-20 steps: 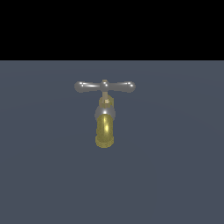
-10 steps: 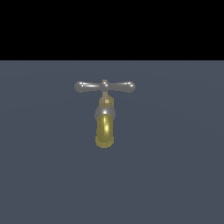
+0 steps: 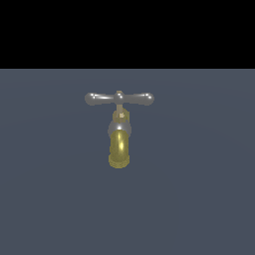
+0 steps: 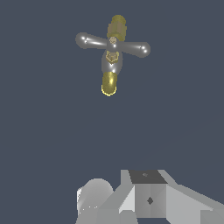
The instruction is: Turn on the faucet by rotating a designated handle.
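The faucet (image 3: 119, 142) has a glossy yellow-gold metal spout, and its handle (image 3: 119, 98) is smooth, shiny grey metal.

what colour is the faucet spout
Shiny yellow-gold spout on the faucet; clearest in the exterior view.

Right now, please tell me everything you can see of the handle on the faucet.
The handle is a slim, shiny grey metal crossbar with rounded bulbous ends and a small grey metal hub at its middle. It sits on a thin brass stem atop the faucet, lying level across the exterior view, both ends free. Nothing touches it. In the wrist view it lies far from the arm's grey body; the claw's fingers are not clearly shown.
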Motion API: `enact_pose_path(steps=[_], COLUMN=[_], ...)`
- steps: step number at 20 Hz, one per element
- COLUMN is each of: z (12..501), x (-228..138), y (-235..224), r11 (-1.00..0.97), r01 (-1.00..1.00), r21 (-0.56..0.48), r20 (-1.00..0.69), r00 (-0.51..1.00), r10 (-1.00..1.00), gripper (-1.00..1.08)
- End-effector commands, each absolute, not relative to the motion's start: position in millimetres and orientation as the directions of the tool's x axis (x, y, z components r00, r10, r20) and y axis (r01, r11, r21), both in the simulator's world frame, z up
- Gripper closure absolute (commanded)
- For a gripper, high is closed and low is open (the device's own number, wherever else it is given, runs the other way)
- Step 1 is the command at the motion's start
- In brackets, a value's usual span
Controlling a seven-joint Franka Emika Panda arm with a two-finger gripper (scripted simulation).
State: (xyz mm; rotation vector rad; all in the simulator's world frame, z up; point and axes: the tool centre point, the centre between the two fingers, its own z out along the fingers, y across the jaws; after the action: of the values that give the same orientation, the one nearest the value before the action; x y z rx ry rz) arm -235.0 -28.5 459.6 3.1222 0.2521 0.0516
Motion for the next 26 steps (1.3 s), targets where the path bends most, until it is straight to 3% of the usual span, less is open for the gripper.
enact_pose_path(steps=[1, 26], z=[449.1, 335.6], x=[-230.0, -154.3], y=[-34.8, -83.3], r11=[-0.977, -0.688], r01=[0.214, 0.726], r21=[0.012, 0.015], r20=[0.03, 0.012], r00=[0.976, 0.688], r10=[0.215, 0.726], gripper=[1.08, 1.08])
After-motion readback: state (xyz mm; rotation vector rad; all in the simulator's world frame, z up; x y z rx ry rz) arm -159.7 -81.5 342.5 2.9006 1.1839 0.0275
